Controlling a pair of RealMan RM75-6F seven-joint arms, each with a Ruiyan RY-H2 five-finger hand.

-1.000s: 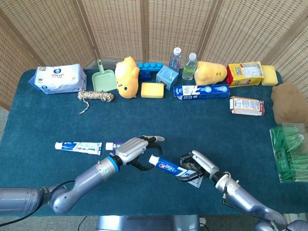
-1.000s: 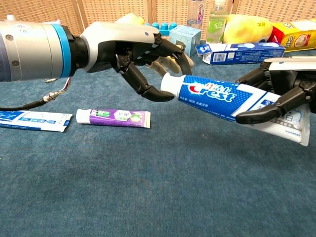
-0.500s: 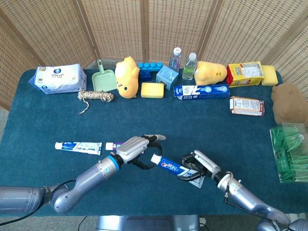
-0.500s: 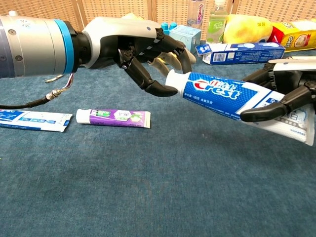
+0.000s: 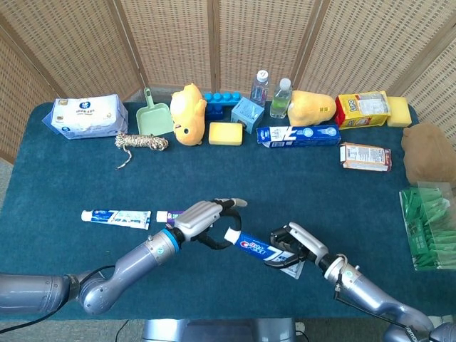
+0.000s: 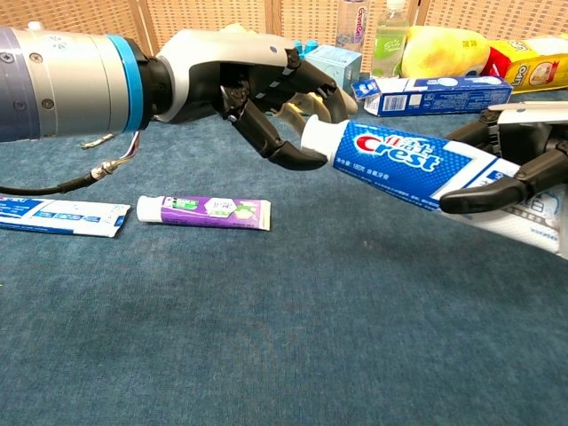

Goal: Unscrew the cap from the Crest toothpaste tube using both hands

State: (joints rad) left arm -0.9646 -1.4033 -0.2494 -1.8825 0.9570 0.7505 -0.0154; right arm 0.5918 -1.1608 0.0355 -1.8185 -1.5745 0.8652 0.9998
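My right hand (image 6: 519,164) at 3 o'clock grips the Crest tube (image 6: 417,164) above the surface (image 6: 266,337), cap (image 6: 318,138) pointing to 9. My left hand (image 6: 257,89) comes from 9, fingers (image 6: 297,158) curled round the cap. Purple tube (image 6: 204,211) lies below.

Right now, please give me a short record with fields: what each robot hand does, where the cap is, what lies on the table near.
left robot hand: fingers around the white cap
right robot hand: holds the Crest tube off the table, tilted
cap: on the tube
nearby: purple tube and blue-white tube lying flat on the blue cloth
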